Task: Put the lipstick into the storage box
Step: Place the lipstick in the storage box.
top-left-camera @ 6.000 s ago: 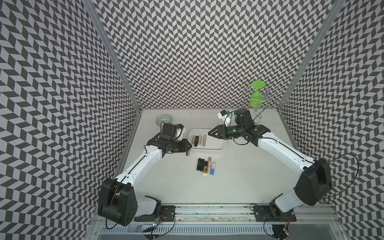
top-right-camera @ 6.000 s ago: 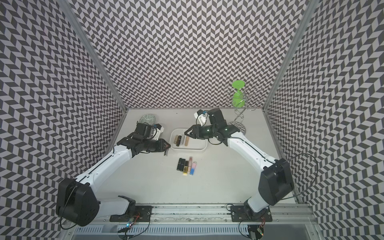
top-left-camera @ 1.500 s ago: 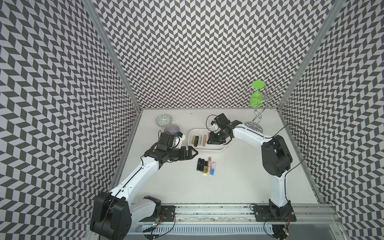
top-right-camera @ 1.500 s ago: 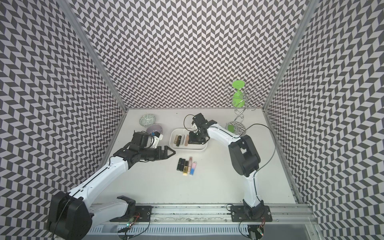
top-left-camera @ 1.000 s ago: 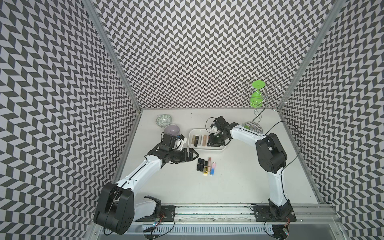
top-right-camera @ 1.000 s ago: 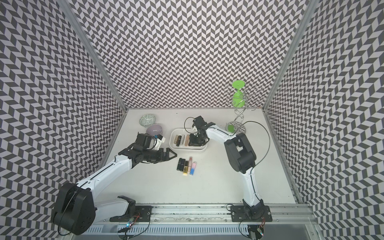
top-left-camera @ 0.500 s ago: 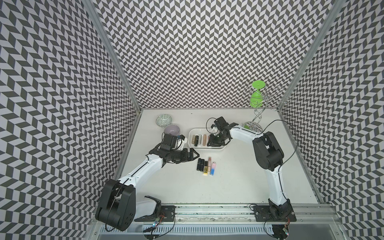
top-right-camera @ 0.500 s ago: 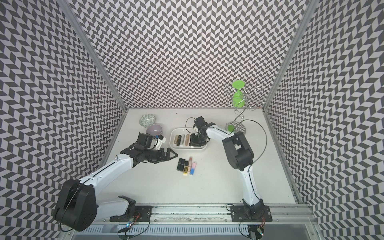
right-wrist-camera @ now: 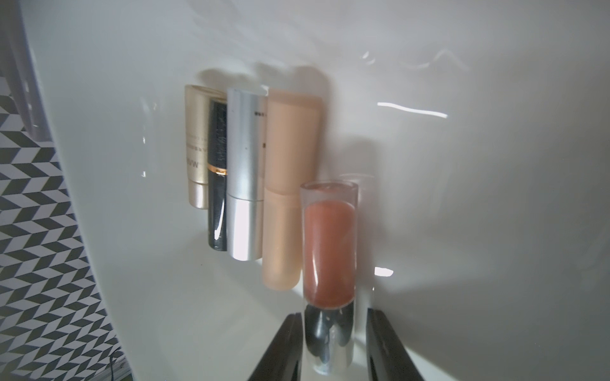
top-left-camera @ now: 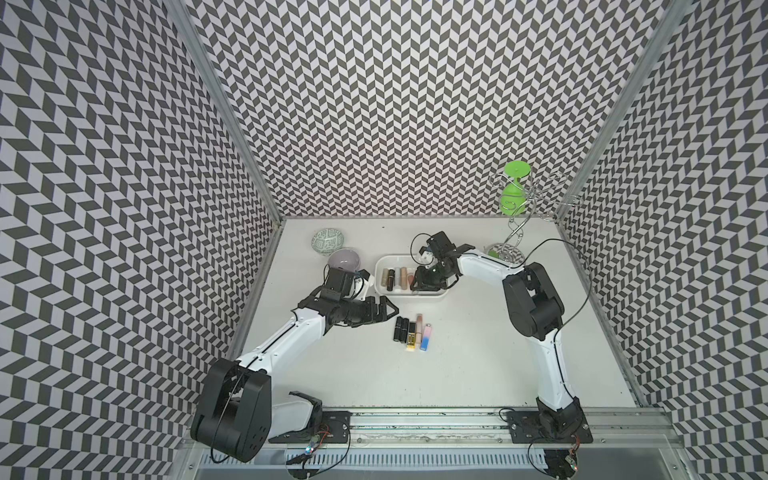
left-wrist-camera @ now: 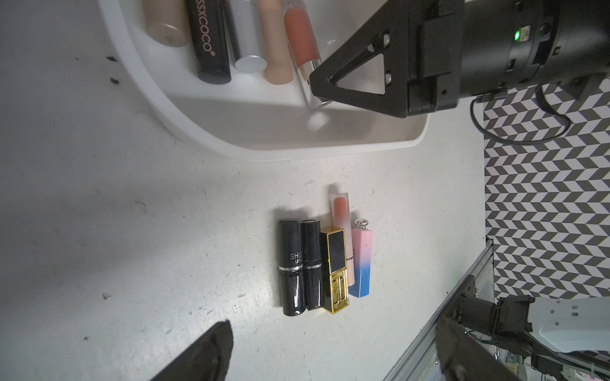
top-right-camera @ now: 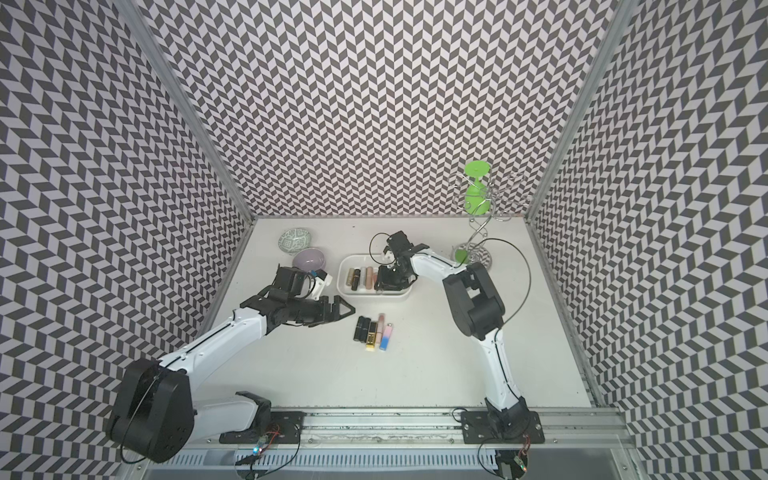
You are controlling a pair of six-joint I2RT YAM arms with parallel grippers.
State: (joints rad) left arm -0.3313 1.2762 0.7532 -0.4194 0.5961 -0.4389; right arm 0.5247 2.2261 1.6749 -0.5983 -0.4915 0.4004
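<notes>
Trouble from here would most likely come at the release.

In both top views the right end effector [top-left-camera: 419, 284] [top-right-camera: 381, 284] reaches down into the storage box [top-left-camera: 415, 294] [top-right-camera: 374, 296], toward the far side of the counter [top-left-camera: 478, 365]. The lipstick [top-left-camera: 411, 276] [top-right-camera: 375, 276] lies inside it, rightmost in a row of tubes. The left end effector [top-left-camera: 384, 311] hangs wide open just left of the loose lipsticks [top-left-camera: 411, 332], so a careless reach could scatter that tight row.

In the left wrist view the lipstick [left-wrist-camera: 302, 36] rests flat on the box floor, its silver cap under the black fingertip. A slanted lift might knock the low near wall [left-wrist-camera: 297, 148] and shift the box.

In the right wrist view the jaws straddle the cap, slightly parted: a gap shows on one side, while one finger [right-wrist-camera: 284, 346] looks touching or nearly so. That finger could drag the cap upward. Being round, the lipstick [right-wrist-camera: 330, 244] might then roll against the peach tube [right-wrist-camera: 290, 198] or away over the bare floor.
</notes>
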